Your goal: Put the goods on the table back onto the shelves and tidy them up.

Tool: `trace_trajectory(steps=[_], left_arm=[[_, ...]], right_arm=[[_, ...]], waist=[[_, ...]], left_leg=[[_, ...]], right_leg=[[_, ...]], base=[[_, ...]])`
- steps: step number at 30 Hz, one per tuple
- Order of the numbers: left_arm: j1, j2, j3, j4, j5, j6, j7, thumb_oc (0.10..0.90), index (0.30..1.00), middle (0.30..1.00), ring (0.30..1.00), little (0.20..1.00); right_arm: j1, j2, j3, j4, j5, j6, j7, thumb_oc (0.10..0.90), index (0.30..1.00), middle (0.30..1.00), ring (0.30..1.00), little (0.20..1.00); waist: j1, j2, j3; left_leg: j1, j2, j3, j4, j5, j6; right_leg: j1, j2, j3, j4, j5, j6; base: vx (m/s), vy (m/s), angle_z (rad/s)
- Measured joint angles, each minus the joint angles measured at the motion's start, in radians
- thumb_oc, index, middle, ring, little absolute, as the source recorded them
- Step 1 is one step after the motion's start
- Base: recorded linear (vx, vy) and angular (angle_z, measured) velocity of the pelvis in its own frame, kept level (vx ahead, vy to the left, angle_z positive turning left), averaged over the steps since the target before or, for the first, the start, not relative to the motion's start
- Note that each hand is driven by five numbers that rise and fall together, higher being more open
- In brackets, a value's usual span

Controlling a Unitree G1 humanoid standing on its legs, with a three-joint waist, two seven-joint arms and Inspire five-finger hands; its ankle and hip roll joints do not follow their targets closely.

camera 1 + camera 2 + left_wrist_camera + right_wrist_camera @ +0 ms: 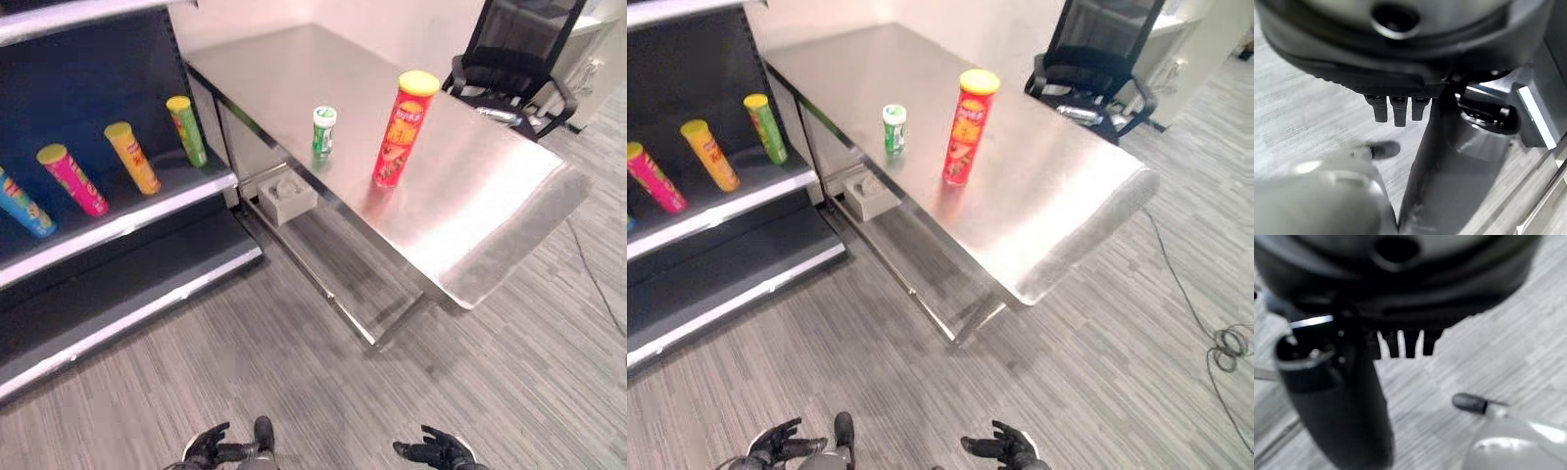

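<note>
Nearest to you, both hands hung low over the floor, well short of the table.
Left hand [208, 448]: your fingers were spread and relaxed, holding nothing.
Right hand [438, 451]: your fingers were likewise loose and parted, with nothing in them.
Table [490, 196]: a steel surface ran away from you, its near corner bare.
Red can [400, 128]: you had a tall red tube with a yellow lid upright near the middle of the table, back from the near edge.
Green bottle [323, 130]: you had a small green bottle with a white cap upright close to the table's shelf-side edge, near the red can but apart from it.
Grey box [286, 195]: it sat under the table's shelf-side edge, on a low rail.
Shelves [118, 227]: on the middle board you had four tubes standing upright in a row: blue [22, 206], pink [72, 180], orange [132, 157], green [186, 130].
Chair [519, 54]: a black office chair stood beyond the table's far edge.
</note>
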Motion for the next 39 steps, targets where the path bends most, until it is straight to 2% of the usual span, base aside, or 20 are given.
trace_trajectory(steps=[3, 7, 10, 11, 12, 14, 16, 19, 20, 24, 26, 27, 29, 31, 32, 33, 36, 37, 38, 39], left_arm=[[-0.018, 0.031, 0.000, -0.001, 0.000, -0.006, 0.000, 0.800, 0.900, 0.900, 0.900, 0.900], [-0.023, 0.030, -0.004, -0.001, 0.000, -0.006, -0.003, 0.800, 0.900, 0.900, 0.900, 0.900], [-0.041, 0.028, -0.003, -0.001, -0.001, -0.006, -0.002, 0.800, 0.900, 0.900, 0.900, 0.900], [-0.040, 0.029, -0.004, -0.001, -0.001, -0.006, -0.002, 0.800, 0.900, 0.900, 0.900, 0.900], [-0.037, 0.032, -0.004, -0.001, -0.001, -0.006, -0.001, 0.800, 0.900, 0.900, 0.900, 0.900], [-0.046, 0.050, -0.076, -0.009, -0.001, -0.005, -0.002, 0.800, 0.900, 0.900, 0.900, 0.900], [-0.043, 0.024, -0.079, -0.008, 0.000, 0.001, -0.003, 0.800, 0.900, 0.900, 0.900, 0.900], [-0.034, 0.018, -0.042, -0.004, 0.001, 0.012, 0.000, 0.800, 0.900, 0.900, 0.900, 0.900], [-0.035, 0.019, -0.038, 0.000, 0.001, 0.013, -0.001, 0.800, 0.900, 0.900, 0.900, 0.900], [0.040, 0.027, -0.035, -0.072, 0.000, 0.006, 0.000, 0.800, 0.900, 0.900, 0.900, 0.900], [0.047, 0.025, -0.044, -0.070, 0.000, 0.008, -0.006, 0.800, 0.900, 0.900, 0.900, 0.900], [0.040, 0.023, -0.043, -0.060, 0.000, 0.012, -0.008, 0.800, 0.900, 0.900, 0.900, 0.900], [0.027, 0.021, -0.040, -0.042, 0.000, 0.012, -0.009, 0.800, 0.900, 0.900, 0.900, 0.900], [0.012, 0.017, -0.035, -0.033, 0.000, 0.011, -0.008, 0.800, 0.900, 0.900, 0.900, 0.900], [0.012, 0.006, -0.034, -0.038, -0.001, 0.010, -0.008, 0.800, 0.900, 0.900, 0.900, 0.900], [0.008, 0.000, -0.034, -0.043, -0.001, 0.010, -0.008, 0.800, 0.900, 0.900, 0.900, 0.900], [-0.006, -0.004, -0.034, -0.044, -0.001, 0.011, -0.007, 0.800, 0.900, 0.900, 0.900, 0.900], [-0.016, -0.004, -0.042, -0.053, 0.000, 0.013, -0.007, 0.800, 0.900, 0.900, 0.900, 0.900], [-0.008, -0.014, -0.043, -0.083, 0.002, 0.008, -0.007, 0.800, 0.900, 0.900, 0.900, 0.900], [-0.012, -0.016, -0.043, -0.079, 0.002, 0.009, -0.007, 0.800, 0.900, 0.900, 0.900, 0.900]], right_arm=[[-0.012, 0.006, -0.009, 0.004, 0.000, -0.001, 0.002, 0.800, 0.900, 0.900, 0.900, 0.900], [-0.024, 0.001, -0.030, 0.013, 0.000, 0.004, 0.003, 0.800, 0.900, 0.900, 0.900, 0.900], [-0.026, -0.007, -0.048, 0.041, 0.001, 0.002, 0.002, 0.800, 0.900, 0.900, 0.900, 0.900], [-0.018, -0.010, -0.052, 0.039, 0.007, 0.005, 0.002, 0.800, 0.900, 0.900, 0.900, 0.900], [-0.007, -0.008, -0.054, 0.038, 0.017, 0.003, 0.003, 0.800, 0.900, 0.900, 0.900, 0.900], [-0.019, -0.008, -0.073, 0.024, 0.032, -0.004, 0.000, 0.800, 0.900, 0.900, 0.900, 0.900], [-0.032, -0.020, -0.071, 0.009, 0.031, -0.001, 0.001, 0.800, 0.900, 0.900, 0.900, 0.900], [-0.038, -0.005, -0.066, 0.009, 0.031, 0.005, 0.006, 0.800, 0.900, 0.900, 0.900, 0.900], [-0.035, -0.003, -0.066, 0.009, 0.031, 0.007, 0.006, 0.800, 0.900, 0.900, 0.900, 0.900], [0.026, 0.000, -0.038, 0.054, 0.034, 0.020, 0.008, 0.800, 0.900, 0.900, 0.900, 0.900], [0.031, -0.007, -0.054, 0.072, 0.035, 0.017, 0.007, 0.800, 0.900, 0.900, 0.900, 0.900], [0.031, -0.006, -0.081, 0.087, 0.048, 0.013, 0.004, 0.800, 0.900, 0.900, 0.900, 0.900], [0.041, -0.002, -0.123, 0.094, 0.070, 0.010, 0.002, 0.800, 0.900, 0.900, 0.900, 0.900], [0.054, -0.014, -0.193, 0.095, 0.114, -0.004, -0.001, 0.800, 0.900, 0.900, 0.900, 0.900], [0.064, -0.049, -0.234, 0.090, 0.134, -0.006, -0.006, 0.800, 0.900, 0.900, 0.900, 0.900], [0.063, -0.076, -0.263, 0.091, 0.152, -0.004, -0.015, 0.800, 0.900, 0.900, 0.900, 0.900], [0.061, -0.157, -0.386, 0.081, 0.214, -0.015, -0.072, 0.800, 0.900, 0.900, 0.900, 0.900], [0.076, -0.169, -0.456, 0.013, 0.222, 0.012, -0.078, 0.800, 0.900, 0.900, 0.900, 0.900], [0.157, -0.226, -0.534, -0.204, 0.216, 0.012, -0.145, 0.800, 0.900, 0.900, 0.900, 0.900], [0.147, -0.259, -0.544, -0.233, 0.213, -0.013, -0.160, 0.800, 0.900, 0.900, 0.900, 0.900]], waist=[[0.002, -0.008, -0.007], [0.000, 0.020, -0.010], [-0.008, 0.038, 0.005], [-0.011, 0.031, 0.008], [-0.011, 0.028, 0.008], [-0.003, 0.010, 0.037], [-0.004, 0.037, 0.052], [-0.003, 0.035, 0.050], [-0.007, 0.034, 0.050], [-0.016, -0.007, -0.047], [-0.013, -0.010, -0.062], [-0.024, -0.009, -0.064], [-0.030, -0.013, -0.064], [-0.027, -0.017, -0.057], [-0.028, 0.007, -0.044], [-0.029, 0.027, -0.035], [-0.069, 0.043, -0.026], [-0.078, 0.041, -0.023], [-0.104, 0.055, -0.018], [-0.110, 0.058, -0.013]], left_leg=[[0.003, -0.033, 0.035, -0.004, -0.032, 0.013], [0.013, -0.031, 0.062, -0.005, -0.061, 0.042], [0.031, -0.023, 0.058, -0.001, -0.074, 0.061], [0.048, -0.035, 0.059, -0.005, -0.084, 0.072], [0.050, -0.047, 0.059, -0.006, -0.090, 0.077], [0.072, -0.086, 0.073, -0.005, -0.107, 0.112], [0.080, -0.087, 0.084, -0.005, -0.119, 0.108], [0.089, -0.106, 0.117, -0.004, -0.138, 0.075], [0.095, -0.109, 0.117, -0.004, -0.139, 0.076], [0.123, -0.111, 0.108, -0.003, -0.168, 0.061], [0.140, -0.081, 0.103, 0.002, -0.161, 0.037], [0.133, -0.029, 0.090, 0.075, -0.188, -0.009], [0.097, 0.001, 0.076, 0.199, -0.220, -0.056], [-0.030, 0.056, 0.060, 0.516, -0.240, -0.093], [-0.112, 0.111, 0.053, 0.703, -0.236, -0.106], [-0.138, 0.145, 0.038, 0.754, -0.246, -0.124], [-0.122, 0.194, 0.040, 0.501, -0.229, -0.163], [-0.114, 0.198, 0.056, 0.411, -0.224, -0.177], [-0.047, 0.175, 0.059, 0.129, -0.182, -0.188], [-0.035, 0.175, 0.057, 0.083, -0.169, -0.180]], right_leg=[[-0.014, -0.036, 0.014, -0.001, 0.025, 0.025], [-0.102, -0.047, 0.041, 0.163, 0.021, 0.036], [-0.240, -0.061, 0.083, 0.449, 0.026, 0.044], [-0.320, -0.092, 0.117, 0.623, 0.021, 0.086], [-0.344, -0.105, 0.128, 0.665, 0.010, 0.101], [-0.457, -0.169, 0.108, 0.798, 0.118, 0.107], [-0.437, -0.186, 0.012, 0.568, 0.056, 0.127], [-0.390, -0.146, -0.081, 0.072, 0.087, 0.151], [-0.389, -0.130, -0.078, 0.020, 0.110, 0.146], [-0.369, -0.054, -0.033, 0.133, 0.144, 0.070], [-0.301, -0.004, -0.042, 0.021, 0.186, -0.010], [-0.245, 0.046, -0.050, -0.039, 0.182, -0.041], [-0.231, 0.058, -0.051, -0.039, 0.145, -0.048], [-0.207, 0.063, -0.046, -0.039, 0.121, -0.079], [-0.186, 0.094, -0.025, -0.037, 0.111, -0.106], [-0.177, 0.110, -0.024, -0.032, 0.123, -0.118], [-0.179, 0.133, -0.024, -0.031, 0.113, -0.128], [-0.177, 0.132, -0.022, -0.032, 0.098, -0.107], [-0.182, 0.133, -0.027, -0.032, 0.090, -0.093], [-0.182, 0.136, -0.018, -0.035, 0.092, -0.092]], base=[[0.17, 0.271, -0.32], [0.11, 0.249, -0.29], [0.04, 0.209, -0.03], [0.02, 0.222, 0.08], [0.07, 0.252, -0.03], [0.18, 0.033, -0.21], [0.28, -0.173, -0.21], [0.22, -0.172, -0.35], [0.16, -0.143, 0.05], [0.16, -0.150, 0.19], [0.14, -0.206, -0.04], [0.11, -0.252, -0.12], [0.06, -0.192, -0.12], [0.05, -0.093, -0.23], [0.05, -0.028, -0.42], [0.06, 0.040, -0.32], [0.13, 0.209, -0.08], [0.10, 0.195, 0.03], [0.11, 0.191, -0.01], [0.12, 0.190, -0.29]])
